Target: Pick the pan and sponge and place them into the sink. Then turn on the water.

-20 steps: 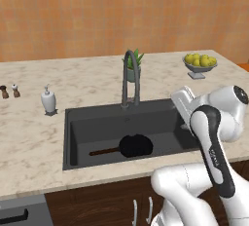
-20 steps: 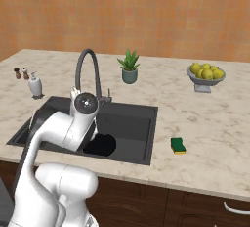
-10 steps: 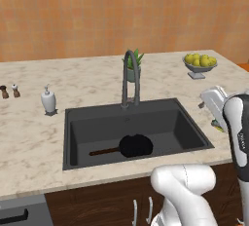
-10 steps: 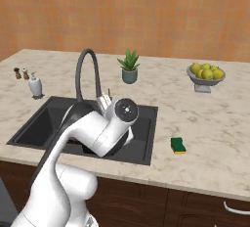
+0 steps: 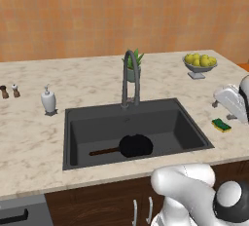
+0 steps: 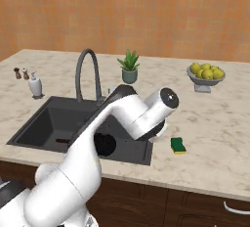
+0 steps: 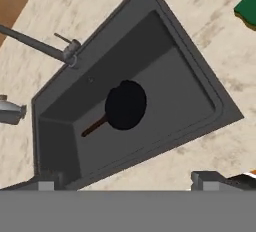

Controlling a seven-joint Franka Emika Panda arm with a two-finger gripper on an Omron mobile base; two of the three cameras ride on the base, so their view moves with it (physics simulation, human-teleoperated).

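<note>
Pan (image 5: 135, 145) lying in the sink (image 5: 78, 122), sponge (image 5: 221, 125) on the counter to its right, gripper (image 7: 127, 182) released above the sink's near edge

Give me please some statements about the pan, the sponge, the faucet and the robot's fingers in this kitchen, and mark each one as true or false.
1. The pan lies inside the sink. True.
2. The sponge is in the sink beside the pan. False: it rests on the counter to the right of the sink.
3. Water runs from the faucet. False: no water is visible.
4. The fingers are open and hold nothing. True.
5. The bowl of fruit stands on the counter behind the sponge, toward the wall. True.
6. The soap bottle stands right of the sink. False: it stands on the left side.
</note>
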